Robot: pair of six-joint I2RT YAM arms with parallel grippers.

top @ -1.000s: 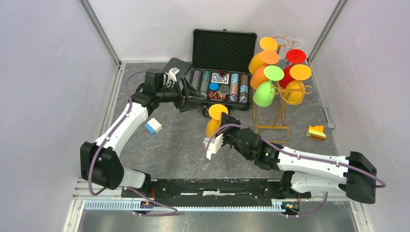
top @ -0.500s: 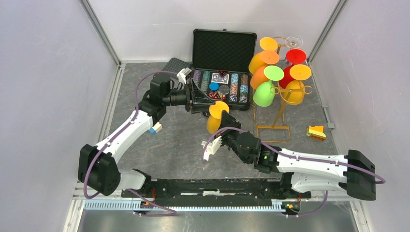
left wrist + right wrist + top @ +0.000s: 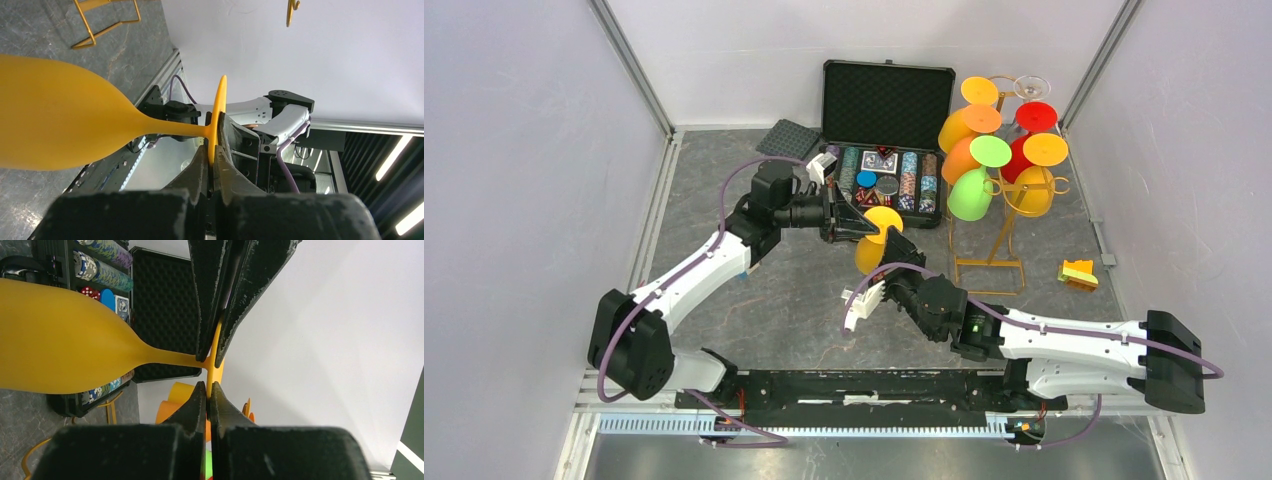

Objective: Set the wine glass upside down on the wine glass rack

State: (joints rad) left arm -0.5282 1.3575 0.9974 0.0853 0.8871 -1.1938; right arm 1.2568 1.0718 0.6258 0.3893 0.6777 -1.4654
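**Handover.** The wine glass [image 3: 867, 257] is held above the table, near the wine glass rack [image 3: 990, 264] but apart from it. Its foot is clenched at opposite edges by the left gripper [image 3: 212, 150] and the right gripper [image 3: 208, 388]. One grip is best released gently, so that tilting is avoided.

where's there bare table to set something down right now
Bare table between the two arms, ahead of their bases. More left of the left arm, along the wall. A small patch between the rack base and the yellow block. Crowded: the far edge with the case, the hung glasses, and mid-table around the held glass.
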